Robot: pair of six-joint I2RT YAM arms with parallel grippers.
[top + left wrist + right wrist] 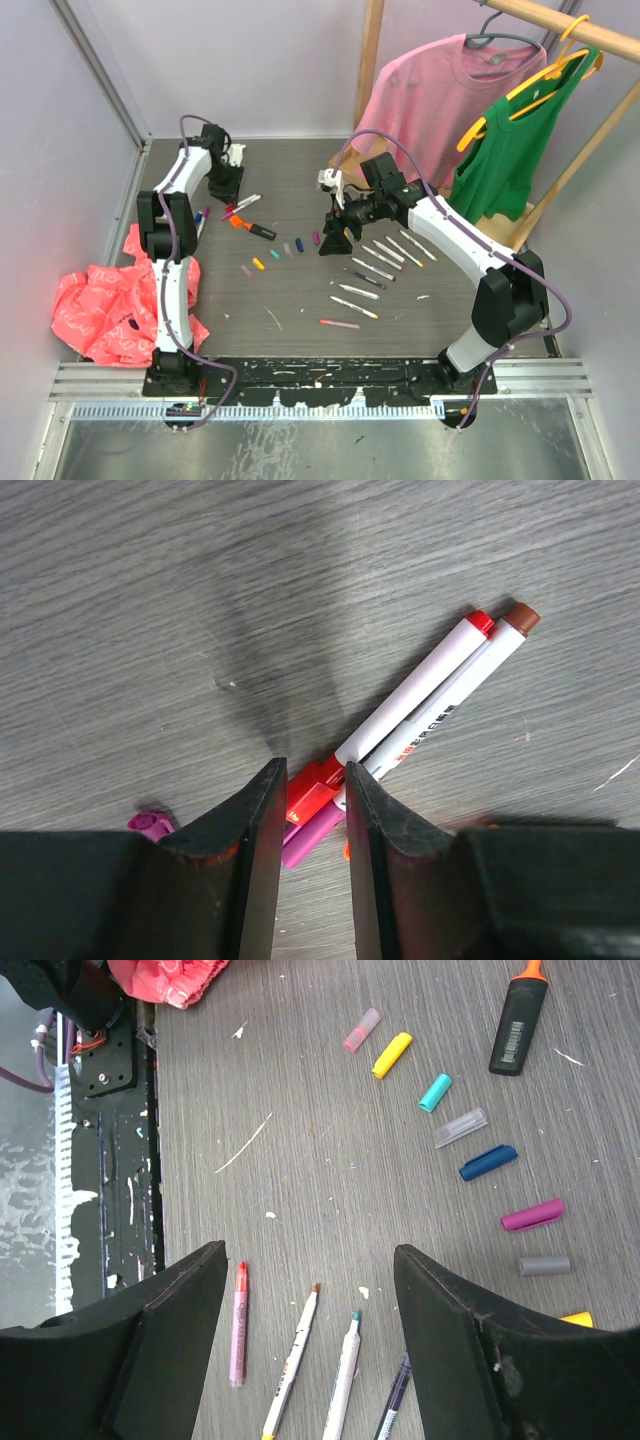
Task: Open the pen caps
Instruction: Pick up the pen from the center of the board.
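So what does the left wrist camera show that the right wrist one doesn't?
Only left wrist: two capped white pens, and a red cap seen between the left end effector's close-set fingers. Only right wrist: a row of loose caps, an orange-black marker, uncapped pens, pink cloth. Both: the grey table.

The table (300, 300) is matt grey wood-grain, scuffed white in places. The pens (415, 695) have smooth, glossy white plastic barrels. The pen caps (392, 1054) are plastic, some opaque, some translucent. The left gripper (315, 780) has matt black fingers (255, 850), worn at the edges. At upper right, soft pink cloth (440, 90) and green cloth (510, 150) hang from a bare wooden rack (560, 25). Along the bottom runs a ribbed bare-metal rail (100, 380).
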